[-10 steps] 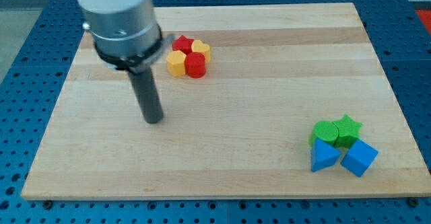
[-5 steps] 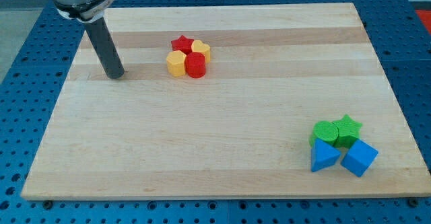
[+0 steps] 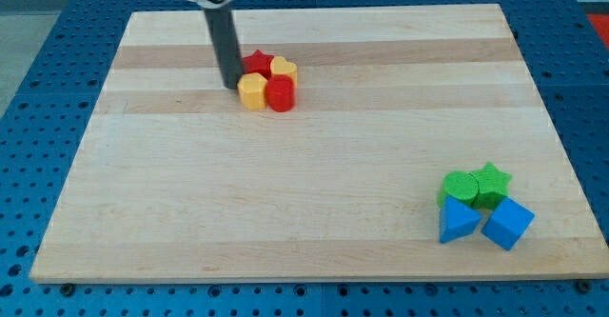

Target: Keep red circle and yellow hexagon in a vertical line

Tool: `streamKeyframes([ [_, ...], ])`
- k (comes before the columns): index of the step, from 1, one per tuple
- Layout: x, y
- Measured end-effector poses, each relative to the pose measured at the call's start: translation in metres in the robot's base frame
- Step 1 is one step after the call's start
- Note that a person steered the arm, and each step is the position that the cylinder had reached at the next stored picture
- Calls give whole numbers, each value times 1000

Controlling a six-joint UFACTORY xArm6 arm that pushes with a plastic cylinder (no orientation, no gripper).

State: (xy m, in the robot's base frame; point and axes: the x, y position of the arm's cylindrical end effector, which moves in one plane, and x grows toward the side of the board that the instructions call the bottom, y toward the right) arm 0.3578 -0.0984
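A pale wooden board (image 3: 304, 203) fills most of the frame, lying on a blue perforated table (image 3: 38, 89) that shows around its edges. The dark rod (image 3: 225, 41) comes down from the top of the frame, left of centre, and my tip (image 3: 231, 86) rests on the board at the left edge of the upper cluster of blocks, just beside the yellow hexagon (image 3: 251, 91) and seemingly touching it. There is no gripper on this arm, only the plain rod, so nothing is held.

In the lower right of the frame sits a tight group of four: a blue cube (image 3: 507, 224) at the right, a blue triangle (image 3: 458, 220) to its left, a green round block (image 3: 461, 186) above the triangle, and a green star (image 3: 492, 181) above the cube.

The upper cluster, upper centre-left, is smaller. The red circle (image 3: 280, 94) sits touching the yellow hexagon's right side, so the two lie side by side. Behind them are a red star (image 3: 257, 63) and a yellow heart (image 3: 284, 69).
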Motion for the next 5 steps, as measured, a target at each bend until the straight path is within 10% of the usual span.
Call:
streamKeyframes([
  [5, 67, 121],
])
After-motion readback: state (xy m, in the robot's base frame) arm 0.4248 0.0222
